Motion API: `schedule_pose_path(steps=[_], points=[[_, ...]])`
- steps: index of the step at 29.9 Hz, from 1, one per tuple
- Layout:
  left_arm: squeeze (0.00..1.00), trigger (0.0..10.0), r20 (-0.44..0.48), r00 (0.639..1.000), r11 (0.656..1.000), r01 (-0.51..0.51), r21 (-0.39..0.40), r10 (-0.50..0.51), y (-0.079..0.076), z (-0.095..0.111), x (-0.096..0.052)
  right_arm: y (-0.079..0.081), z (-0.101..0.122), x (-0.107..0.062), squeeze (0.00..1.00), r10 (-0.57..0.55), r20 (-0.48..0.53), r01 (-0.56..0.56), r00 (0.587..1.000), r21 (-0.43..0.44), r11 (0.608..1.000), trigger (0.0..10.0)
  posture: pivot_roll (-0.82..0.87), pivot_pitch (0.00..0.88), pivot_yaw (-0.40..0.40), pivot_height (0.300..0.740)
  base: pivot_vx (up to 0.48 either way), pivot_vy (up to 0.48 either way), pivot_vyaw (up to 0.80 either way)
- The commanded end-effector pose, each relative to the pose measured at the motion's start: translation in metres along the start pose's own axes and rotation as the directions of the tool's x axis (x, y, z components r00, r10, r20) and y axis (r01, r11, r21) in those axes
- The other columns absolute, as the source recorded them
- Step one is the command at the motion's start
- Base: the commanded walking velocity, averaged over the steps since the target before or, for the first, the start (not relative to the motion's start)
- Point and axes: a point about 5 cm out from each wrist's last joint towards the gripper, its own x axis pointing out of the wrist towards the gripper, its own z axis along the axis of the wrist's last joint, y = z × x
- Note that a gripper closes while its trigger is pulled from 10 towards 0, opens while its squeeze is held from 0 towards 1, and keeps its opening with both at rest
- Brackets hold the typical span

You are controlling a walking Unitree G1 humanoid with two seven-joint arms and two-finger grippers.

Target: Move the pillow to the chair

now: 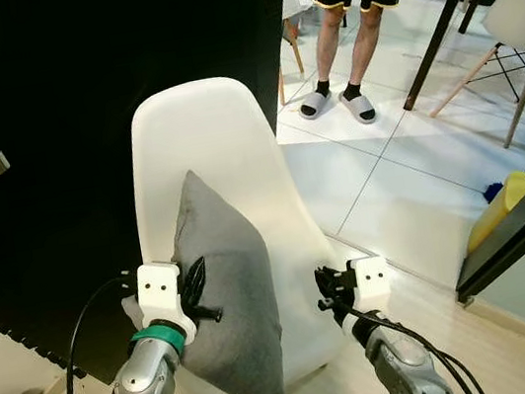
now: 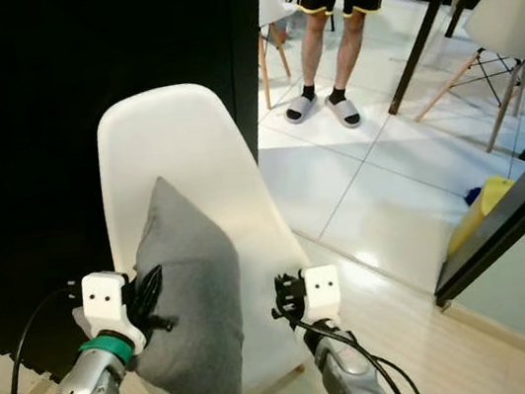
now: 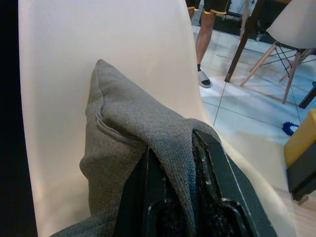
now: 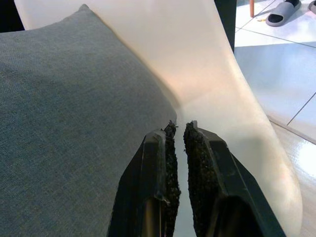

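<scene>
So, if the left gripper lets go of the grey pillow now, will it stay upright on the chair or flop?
Probably flop: the pillow bunches softly between the left gripper fingers, so it seems limp and light. It stands on edge, overhanging the white chair front, so it may slide off.

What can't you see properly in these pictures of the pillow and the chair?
- Chair legs: hidden beneath its seat and the pillow in the eye views.
- Pillow's far side: hidden by its own bulk.
- Person: cut off above the shorts by the top edge.
- Fold inside the left hand: covered by its fingers, left wrist view.
</scene>
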Motion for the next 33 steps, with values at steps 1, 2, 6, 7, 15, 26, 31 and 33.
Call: schedule_pose_path(steps=[1, 2, 6, 7, 15, 26, 31, 33], points=[[0.0, 10.0, 0.042, 0.999, 1.0, 0.012, 0.012, -0.013, -0.0017, 0.006, 0.0011, -0.0036, -0.009, -0.0047, 0.0, -0.022, -0.035, 0.022, 0.999, 0.022, 1.0, 10.0, -0.02, 0.03, 0.035, 0.725, 0.0, 0.0, 0.0], [0.0, 10.0, 0.042, 0.999, 1.0, 0.012, 0.012, -0.013, -0.0017, 0.006, 0.0011, -0.0036, -0.009, -0.0047, 0.0, -0.022, -0.035, 0.022, 0.999, 0.022, 1.0, 10.0, -0.02, 0.03, 0.035, 0.725, 0.0, 0.0, 0.0], [0.0, 10.0, 0.043, 0.999, 1.0, 0.013, 0.015, -0.014, -0.0016, 0.0063, 0.0016, -0.0037, -0.0087, -0.0046, 0.0, -0.024, -0.033, 0.025, 0.999, 0.024, 0.999, 10.0, -0.02, 0.028, 0.038, 0.715, 0.0, 0.0, 0.0], [0.0, 10.0, 0.044, 0.999, 1.0, 0.015, 0.017, -0.015, -0.0015, 0.0064, 0.0019, -0.0036, -0.0084, -0.0045, 0.0, -0.025, -0.031, 0.026, 0.999, 0.025, 0.999, 10.0, -0.02, 0.027, 0.038, 0.71, 0.0, 0.0, 0.0], [0.0, 10.0, 0.047, 0.999, 1.0, 0.023, 0.02, -0.023, -0.0024, 0.0069, 0.002, -0.003, -0.0085, -0.0046, 0.0, -0.026, -0.03, 0.027, 0.999, 0.029, 0.999, 10.0, -0.02, 0.021, 0.04, 0.68, 0.0, 0.0, 0.0], [0.0, 10.0, 0.047, 0.999, 1.0, 0.021, 0.021, -0.022, -0.0021, 0.0064, 0.0014, -0.0043, -0.0087, -0.0049, 0.0, -0.026, -0.032, 0.027, 0.999, 0.024, 0.999, 10.0, -0.02, 0.019, 0.036, 0.64, 0.0, 0.0, 0.0], [0.0, 10.0, 0.048, 0.999, 1.0, 0.018, 0.022, -0.019, -0.0014, 0.0066, 0.0013, -0.0036, -0.0085, -0.0049, 0.0, -0.024, -0.03, 0.025, 0.999, 0.024, 0.999, 10.0, -0.02, 0.02, 0.034, 0.62, 0.0, 0.0, 0.0], [0.0, 10.0, 0.047, 0.999, 1.0, 0.017, 0.022, -0.018, -0.0011, 0.0065, 0.0011, -0.0035, -0.0083, -0.005, 0.0, -0.024, -0.028, 0.025, 0.999, 0.024, 0.999, 10.0, -0.02, 0.023, 0.034, 0.62, 0.0, 0.0, 0.0]])
